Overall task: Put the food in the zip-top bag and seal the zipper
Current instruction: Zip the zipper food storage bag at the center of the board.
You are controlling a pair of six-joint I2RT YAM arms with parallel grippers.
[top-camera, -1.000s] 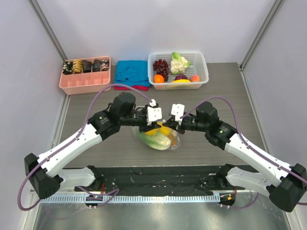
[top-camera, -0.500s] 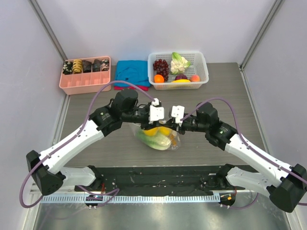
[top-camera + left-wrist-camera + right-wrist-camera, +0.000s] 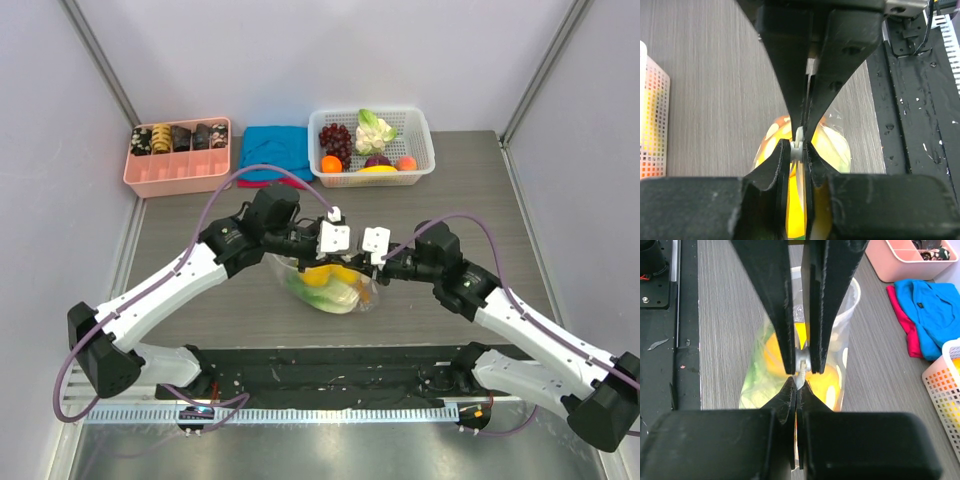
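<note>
Sealing stage. The food (image 3: 331, 275), yellow and orange fruits with green lettuce, is lying inside the zip-top bag (image 3: 322, 292), which is sagging mid-counter (image 3: 480, 200). My left fingers (image 3: 788, 155) and right fingers (image 3: 789, 392) are both pinching the zipper (image 3: 800, 134) at the bag's mouth. I am judging loading done; how much of the strip is sealed I cannot tell.
</note>
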